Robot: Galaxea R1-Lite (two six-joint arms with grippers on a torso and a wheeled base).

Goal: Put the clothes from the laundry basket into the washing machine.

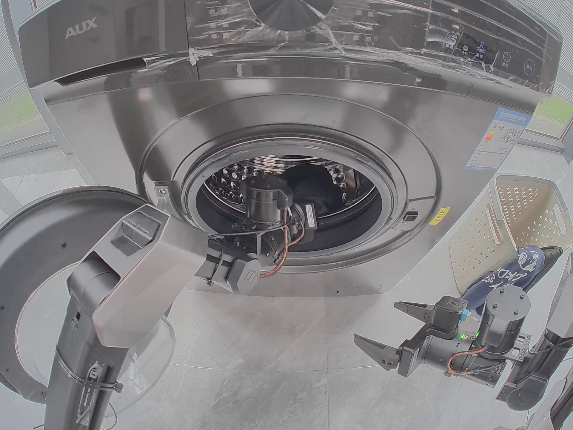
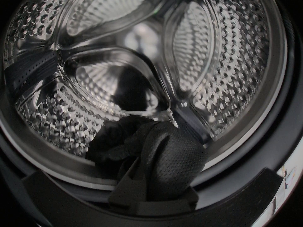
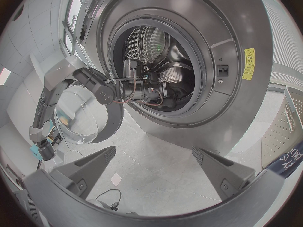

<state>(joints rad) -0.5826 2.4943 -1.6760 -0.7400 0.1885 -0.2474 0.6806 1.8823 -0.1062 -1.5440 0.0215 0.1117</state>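
The washing machine [image 1: 298, 91] stands in front of me with its round opening [image 1: 382, 168] uncovered. My left arm reaches into the drum [image 2: 227, 54], where my left gripper [image 2: 151, 200] is shut on a black garment [image 2: 170, 161]. That black garment [image 1: 310, 183] bulges just past the wrist and trails onto the drum's lip. Low on the right my right gripper [image 1: 382, 323] hangs open above the floor, holding nothing; its fingers [image 3: 94, 161] stand wide apart. Behind it the beige perforated laundry basket [image 1: 519, 210] holds a dark blue garment [image 1: 507, 276] with white print.
The washer door [image 1: 36, 258] with its glass bowl [image 3: 75, 117] is swung open on the left beside my left arm. Grey tiled floor [image 1: 286, 353] lies in front of the machine. The basket [image 3: 284, 130] stands right of the machine's front.
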